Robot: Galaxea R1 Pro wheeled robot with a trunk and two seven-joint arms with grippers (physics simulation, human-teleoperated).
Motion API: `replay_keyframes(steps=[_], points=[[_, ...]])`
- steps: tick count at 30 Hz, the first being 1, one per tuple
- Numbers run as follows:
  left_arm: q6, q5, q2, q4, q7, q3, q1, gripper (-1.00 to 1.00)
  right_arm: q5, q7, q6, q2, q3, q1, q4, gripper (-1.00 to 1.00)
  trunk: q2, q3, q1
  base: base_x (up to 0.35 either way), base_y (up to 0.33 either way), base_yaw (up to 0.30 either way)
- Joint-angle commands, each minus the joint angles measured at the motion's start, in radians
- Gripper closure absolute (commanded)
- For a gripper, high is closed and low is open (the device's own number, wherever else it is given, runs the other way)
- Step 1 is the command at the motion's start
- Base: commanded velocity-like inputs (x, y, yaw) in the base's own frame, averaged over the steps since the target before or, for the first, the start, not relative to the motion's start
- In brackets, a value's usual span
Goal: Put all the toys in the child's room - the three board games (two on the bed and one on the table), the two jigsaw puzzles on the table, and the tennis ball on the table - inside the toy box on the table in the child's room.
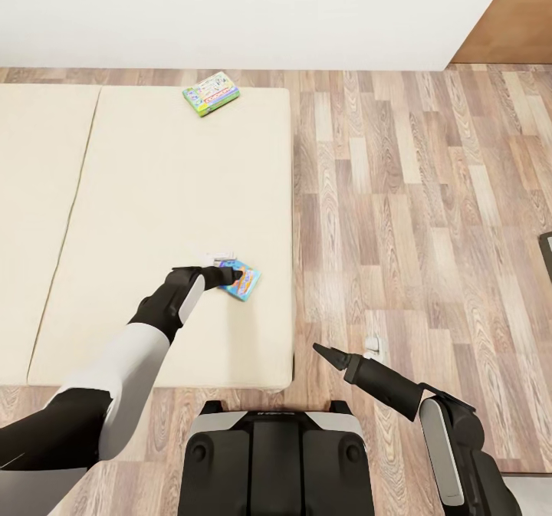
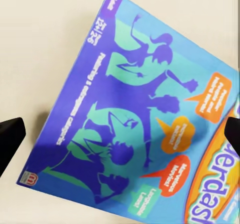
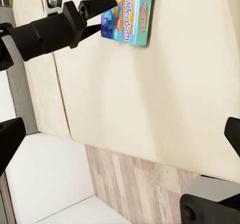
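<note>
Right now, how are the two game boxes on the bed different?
The blue-purple board game lies near the bed's front right edge, with the left gripper right at it; the green-edged board game lies far off by the wall, untouched. Their edge colours differ too. Both lie flat on the mattress.

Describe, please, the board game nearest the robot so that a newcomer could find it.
On the wide beige mattress, look near its right edge, at the left gripper. There lies the flat blue-purple game box, unlike the green-edged game box at the far end.
</note>
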Motion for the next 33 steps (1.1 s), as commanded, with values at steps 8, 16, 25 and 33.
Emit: replay_keyframes(steps=[8, 16, 25, 33], points=[[0.005, 0.010, -0.002, 0.003, -0.004, -0.002, 0.000, -1.00, 0.000, 0.005, 0.007, 0.000, -0.002, 0.000, 0.000, -1.00, -0.001, -0.001, 0.000, 0.000, 0.000, 0.000], [0.026, 0.023, -0.013, 0.004, -0.090, -0.003, 0.000, -1.00, 0.000, 0.006, 0.007, -0.003, -0.002, -0.001, 0.000, -1.00, -0.001, -0.001, 0.000, 0.000, 0.000, 0.000], [0.038, 0.024, -0.015, 0.004, -0.107, -0.003, 0.000, -1.00, -0.001, 0.006, 0.007, -0.004, -0.002, -0.001, 0.000, -1.00, -0.001, -0.001, 0.000, 0.000, 0.000, 0.000], [0.039, 0.025, -0.015, 0.004, -0.111, -0.003, 0.000, -1.00, -0.001, 0.006, 0.007, -0.004, -0.002, -0.001, 0.000, -1.00, -0.001, -0.001, 0.000, 0.000, 0.000, 0.000]])
